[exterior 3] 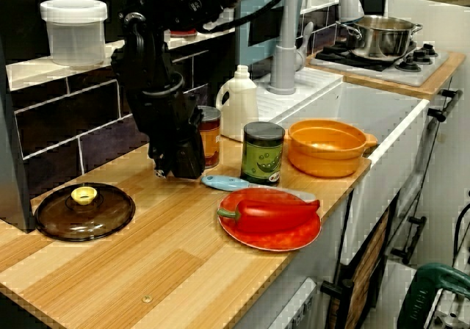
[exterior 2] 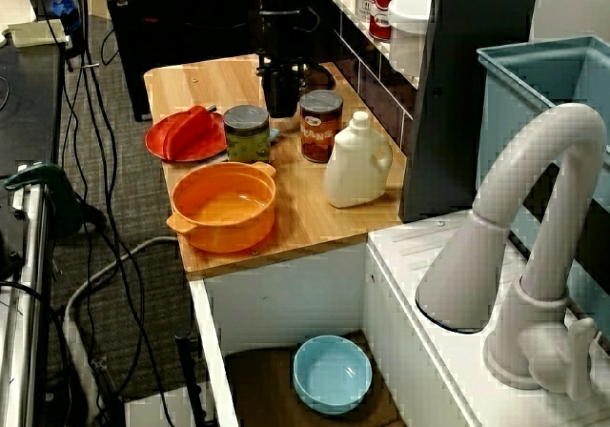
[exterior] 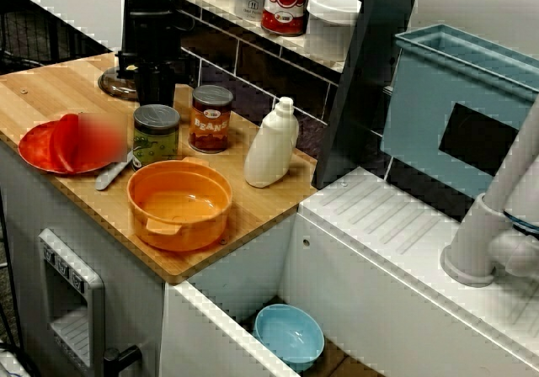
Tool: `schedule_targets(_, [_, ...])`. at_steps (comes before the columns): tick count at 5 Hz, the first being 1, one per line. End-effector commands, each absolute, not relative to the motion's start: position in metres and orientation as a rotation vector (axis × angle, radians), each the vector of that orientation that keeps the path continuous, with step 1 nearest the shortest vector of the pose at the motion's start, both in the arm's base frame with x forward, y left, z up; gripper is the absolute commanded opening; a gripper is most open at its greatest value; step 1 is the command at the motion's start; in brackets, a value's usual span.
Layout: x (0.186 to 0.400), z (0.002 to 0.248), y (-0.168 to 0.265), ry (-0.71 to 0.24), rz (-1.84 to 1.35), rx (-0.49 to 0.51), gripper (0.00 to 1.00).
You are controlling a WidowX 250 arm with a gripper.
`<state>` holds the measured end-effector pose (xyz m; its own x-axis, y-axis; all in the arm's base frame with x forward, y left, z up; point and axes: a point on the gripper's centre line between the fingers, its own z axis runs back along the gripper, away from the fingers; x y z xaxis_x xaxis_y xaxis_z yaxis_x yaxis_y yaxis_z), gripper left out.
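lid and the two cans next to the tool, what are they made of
Lid: likely tinted glass, glossy brown and translucent, with a yellow knob, perhaps plastic. Green can and beans can: probably metal, judging by the dull grey rimmed tops, wrapped in printed labels that look like paper.

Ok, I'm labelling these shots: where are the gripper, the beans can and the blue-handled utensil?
gripper (exterior 3: pixel 178 172), side view, low end, between its fingertips.
beans can (exterior: pixel 210 123), view from above, middle of its label.
blue-handled utensil (exterior 3: pixel 222 183), side view, on its handle.
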<state>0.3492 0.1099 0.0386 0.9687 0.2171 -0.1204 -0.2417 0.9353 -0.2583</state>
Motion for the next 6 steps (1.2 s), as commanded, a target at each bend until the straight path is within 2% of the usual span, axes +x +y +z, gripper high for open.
schedule_targets(1, [0.34,0.073,0.108,0.01,0.204,-0.264,0.0])
schedule_targets(2, [0.333,0.082,0.101,-0.034,0.181,-0.237,0.0])
schedule_targets(4, [0.326,0.089,0.101,-0.061,0.159,-0.223,0.0])
schedule_targets(6, [0.317,0.086,0.105,-0.043,0.127,-0.204,0.0])
